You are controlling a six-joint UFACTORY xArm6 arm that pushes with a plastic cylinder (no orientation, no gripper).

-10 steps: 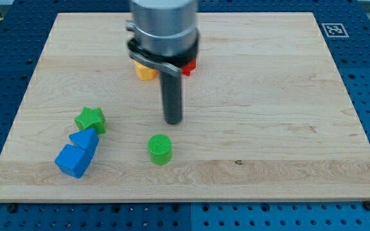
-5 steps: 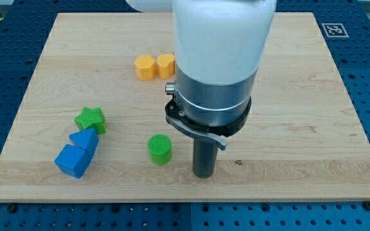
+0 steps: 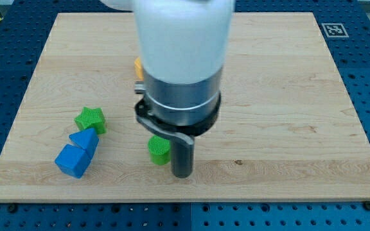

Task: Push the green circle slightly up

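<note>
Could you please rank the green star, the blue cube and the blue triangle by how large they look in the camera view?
1. blue cube, clearly the largest.
2. green star and blue triangle look about alike; the cube overlaps the triangle's lower edge, so I would not rank them.

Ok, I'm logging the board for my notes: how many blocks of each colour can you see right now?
Green: 2, the green star and the green circle, just left of my tip.
Blue: 2, the blue triangle and the blue block.
Yellow: 1, a yellow block mostly hidden behind the arm.
Total: 5 visible; the arm may hide more.
</note>
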